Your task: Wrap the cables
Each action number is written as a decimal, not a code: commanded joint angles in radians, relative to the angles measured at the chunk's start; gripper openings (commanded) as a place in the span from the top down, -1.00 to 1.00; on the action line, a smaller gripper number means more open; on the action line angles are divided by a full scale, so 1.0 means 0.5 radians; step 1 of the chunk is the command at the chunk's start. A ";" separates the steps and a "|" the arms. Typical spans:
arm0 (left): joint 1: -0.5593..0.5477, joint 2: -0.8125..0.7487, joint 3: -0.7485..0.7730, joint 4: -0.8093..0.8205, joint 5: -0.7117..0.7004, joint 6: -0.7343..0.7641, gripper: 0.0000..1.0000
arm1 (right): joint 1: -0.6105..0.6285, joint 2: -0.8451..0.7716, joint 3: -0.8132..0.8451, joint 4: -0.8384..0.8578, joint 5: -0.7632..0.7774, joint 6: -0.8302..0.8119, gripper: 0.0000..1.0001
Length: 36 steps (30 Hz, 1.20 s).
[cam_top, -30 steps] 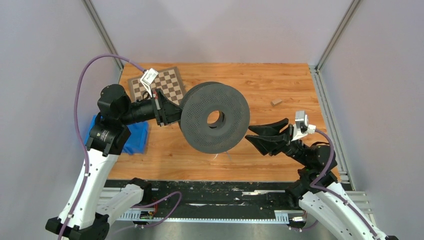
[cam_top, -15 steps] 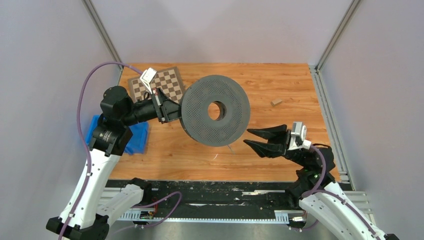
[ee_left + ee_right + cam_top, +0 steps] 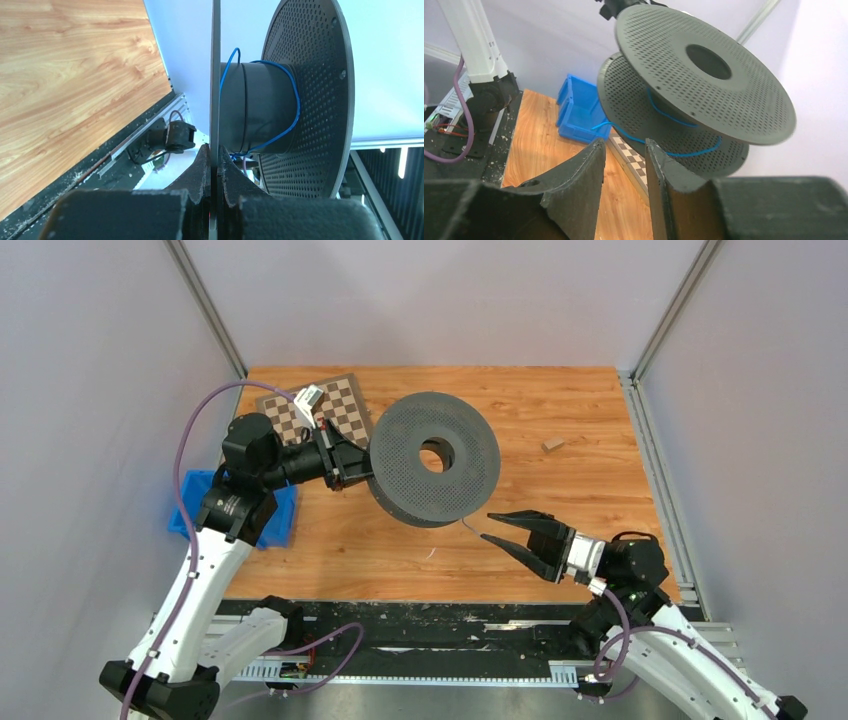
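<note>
Two tools: left tool (image 3: 352, 462) clamped on rim of spool (image 3: 455, 490), holding it off surface (image 3: 560, 410) for access to hub (image 3: 260, 105); cables (image 3: 298, 100) looped loosely round hub, just ahead. Right tool (image 3: 492, 526) parted, empty, spool just above.

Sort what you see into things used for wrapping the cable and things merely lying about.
In use: cable, spool, left tool gripping the spool's disc, right tool open beside it.
Lying about: chessboard, blue bin, small wooden block.
</note>
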State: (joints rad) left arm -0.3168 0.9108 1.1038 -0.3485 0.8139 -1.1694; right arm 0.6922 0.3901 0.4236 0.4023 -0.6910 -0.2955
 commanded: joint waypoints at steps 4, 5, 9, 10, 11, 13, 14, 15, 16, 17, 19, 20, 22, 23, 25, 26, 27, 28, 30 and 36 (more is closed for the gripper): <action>0.025 -0.031 0.027 0.268 0.049 -0.135 1.00 | 0.355 0.144 0.009 0.035 0.196 -0.505 0.26; 0.026 -0.031 0.022 0.274 0.050 -0.137 1.00 | 0.406 0.165 0.011 0.040 0.248 -0.531 0.27; 0.026 -0.032 0.015 0.280 0.050 -0.139 1.00 | 0.553 0.212 -0.022 0.176 0.412 -0.535 0.35; 0.026 -0.034 0.011 0.286 0.050 -0.142 1.00 | 0.564 0.221 -0.028 0.218 0.442 -0.516 0.37; 0.026 -0.037 0.008 0.287 0.049 -0.143 1.00 | 0.569 0.226 -0.039 0.269 0.482 -0.492 0.40; 0.026 -0.040 0.008 0.289 0.048 -0.145 1.00 | 0.574 0.236 -0.061 0.357 0.552 -0.426 0.45; 0.028 -0.040 0.009 0.290 0.048 -0.146 1.00 | 0.575 0.243 -0.066 0.383 0.577 -0.402 0.46; 0.027 -0.041 0.009 0.290 0.048 -0.146 1.00 | 0.573 0.255 -0.064 0.392 0.599 -0.379 0.46; 0.029 -0.042 0.008 0.293 0.049 -0.146 1.00 | 0.573 0.265 -0.056 0.384 0.625 -0.359 0.46; 0.031 -0.044 0.007 0.292 0.048 -0.145 1.00 | 0.575 0.278 -0.045 0.368 0.653 -0.320 0.47; 0.029 -0.045 0.007 0.292 0.045 -0.146 1.00 | 0.573 0.289 -0.017 0.302 0.665 -0.268 0.46; 0.029 -0.045 0.006 0.294 0.043 -0.146 1.00 | 0.576 0.288 -0.016 0.280 0.663 -0.243 0.45; 0.028 -0.045 0.004 0.296 0.039 -0.149 1.00 | 0.576 0.276 -0.021 0.247 0.673 -0.199 0.43; 0.030 -0.047 0.003 0.300 0.039 -0.152 1.00 | 0.578 0.267 -0.033 0.249 0.703 -0.175 0.43; 0.031 -0.052 -0.008 0.315 0.038 -0.167 1.00 | 0.574 0.252 -0.062 0.278 0.769 -0.142 0.42; 0.032 -0.056 -0.016 0.328 0.038 -0.172 1.00 | 0.575 0.247 -0.073 0.299 0.795 -0.127 0.42; 0.032 -0.060 -0.021 0.333 0.035 -0.180 1.00 | 0.576 0.241 -0.079 0.316 0.822 -0.116 0.43; 0.032 -0.063 -0.028 0.338 0.031 -0.181 1.00 | 0.579 0.237 -0.083 0.336 0.843 -0.098 0.43; 0.035 -0.066 -0.036 0.342 0.025 -0.183 1.00 | 0.575 0.241 -0.086 0.397 0.884 -0.069 0.45; 0.040 -0.065 -0.040 0.354 0.020 -0.197 1.00 | 0.576 0.329 -0.062 0.466 0.850 -0.025 0.49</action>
State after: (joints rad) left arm -0.3058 0.9077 1.0718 -0.2752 0.8104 -1.2343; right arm 0.9741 0.5282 0.3840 0.5701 -0.2798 -0.3508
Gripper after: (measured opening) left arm 0.025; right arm 0.262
